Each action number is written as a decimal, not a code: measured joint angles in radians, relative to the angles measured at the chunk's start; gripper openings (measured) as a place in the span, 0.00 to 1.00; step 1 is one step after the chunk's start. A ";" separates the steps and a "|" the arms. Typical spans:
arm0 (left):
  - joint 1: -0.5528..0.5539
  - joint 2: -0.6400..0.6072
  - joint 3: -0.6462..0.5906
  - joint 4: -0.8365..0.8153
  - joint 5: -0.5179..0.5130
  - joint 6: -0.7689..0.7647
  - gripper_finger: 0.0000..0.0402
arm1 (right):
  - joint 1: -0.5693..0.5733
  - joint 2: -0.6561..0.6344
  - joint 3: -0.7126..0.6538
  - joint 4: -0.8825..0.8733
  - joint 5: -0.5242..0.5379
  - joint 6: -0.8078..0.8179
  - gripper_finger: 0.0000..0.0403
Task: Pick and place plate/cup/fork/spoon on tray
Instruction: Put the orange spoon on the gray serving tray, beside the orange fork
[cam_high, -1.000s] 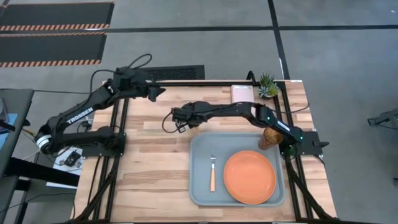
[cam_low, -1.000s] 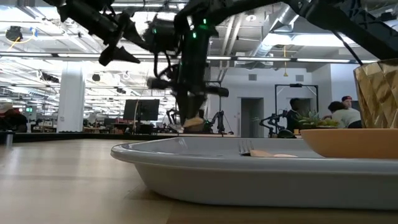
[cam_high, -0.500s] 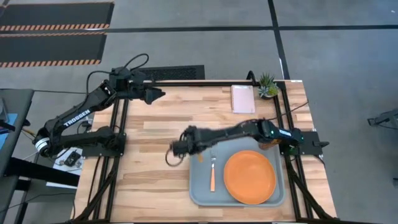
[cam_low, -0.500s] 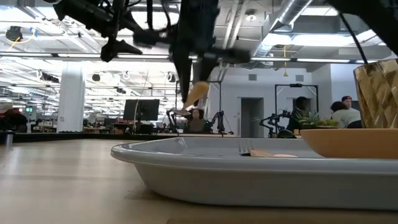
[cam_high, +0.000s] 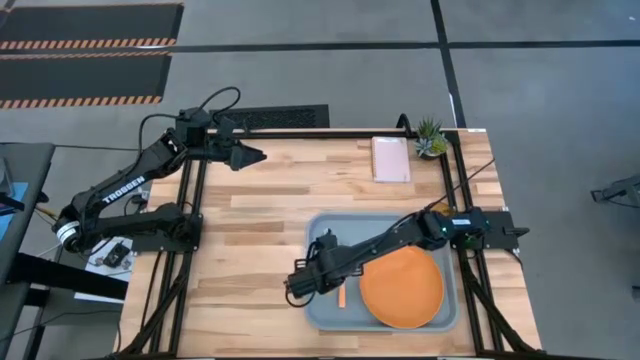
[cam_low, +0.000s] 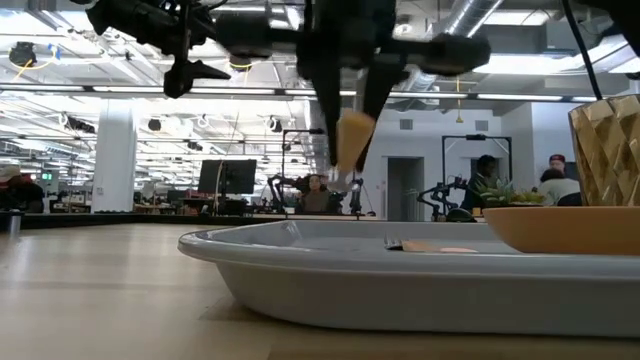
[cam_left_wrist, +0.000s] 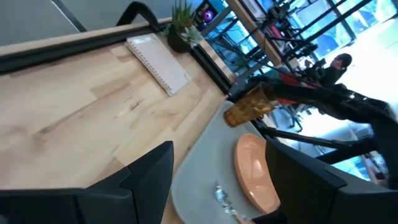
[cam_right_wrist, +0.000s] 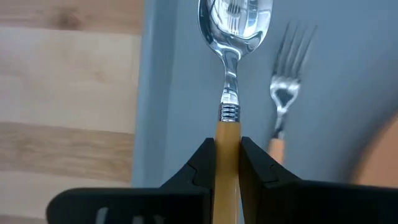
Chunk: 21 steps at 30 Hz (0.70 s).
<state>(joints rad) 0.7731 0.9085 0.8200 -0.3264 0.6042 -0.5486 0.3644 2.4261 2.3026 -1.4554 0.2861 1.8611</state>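
Observation:
My right gripper (cam_high: 300, 285) is over the left near part of the grey-blue tray (cam_high: 325, 228), shut on the spoon (cam_right_wrist: 231, 37). The spoon's silver bowl and orange handle (cam_low: 349, 140) hang above the tray (cam_low: 300, 270). The fork (cam_right_wrist: 285, 93) lies flat on the tray beside the spoon, its tines toward the far edge. The orange plate (cam_high: 405, 290) lies on the tray's right part. The amber cup (cam_left_wrist: 249, 106) stands at the tray's far right corner and is hidden by the arm in the high view. My left gripper (cam_high: 250, 155) is open and empty at the table's far left. My right gripper pinches the spoon's orange handle (cam_right_wrist: 227, 140) between its two fingers, just behind the metal collar. The fingers come from above, slanting down, and lie along the spoon. The spoon hangs below the fingers, bowl end lowest, clear of the tray.
A pale pink pad (cam_high: 390, 158) and a small green potted plant (cam_high: 431, 138) are at the table's far right. Bare wood lies left of the tray (cam_high: 250, 260). People show in the room behind the table.
My right gripper has carried the spoon from the table's far middle toward the near edge, ending over the tray's left near part. The spoon has stayed in the shut fingers, clear of the table.

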 joint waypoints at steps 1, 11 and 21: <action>0.000 0.000 0.000 0.000 0.004 -0.007 0.60 | 0.002 0.009 -0.001 0.021 0.000 0.009 0.12; 0.000 0.000 0.000 0.000 0.012 -0.017 0.60 | 0.028 0.064 -0.001 0.036 -0.047 0.079 0.12; 0.000 0.000 0.000 0.003 -0.002 -0.021 0.60 | 0.034 0.064 0.000 0.029 -0.030 0.106 0.12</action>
<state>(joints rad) 0.7727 0.9089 0.8200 -0.3238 0.6018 -0.5694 0.3987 2.4905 2.3024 -1.4259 0.2565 1.9671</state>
